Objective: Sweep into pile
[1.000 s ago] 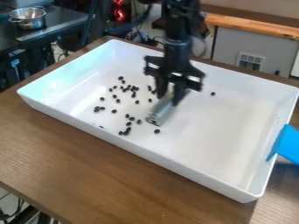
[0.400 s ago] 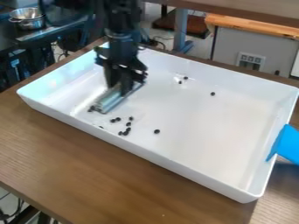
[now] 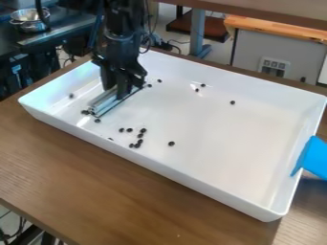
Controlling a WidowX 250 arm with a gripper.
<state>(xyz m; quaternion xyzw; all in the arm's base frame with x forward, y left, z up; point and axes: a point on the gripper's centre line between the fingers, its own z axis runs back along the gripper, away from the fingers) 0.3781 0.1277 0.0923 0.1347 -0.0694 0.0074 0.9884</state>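
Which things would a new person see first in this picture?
The big white tray on the wooden table comes first. At left, the black tool grips a silvery bar inside it, small dark pieces scattered on its floor. A bright blue object stands out at the tray's right edge.

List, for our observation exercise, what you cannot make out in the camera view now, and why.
- Pieces behind or under the metal bar: hidden by it and the hand.
- What the small black pieces are: too small.
- The full shape of one piece by the white tray's near wall: partly hidden by that wall.
- The rest of the blue object: cut off by the right edge.
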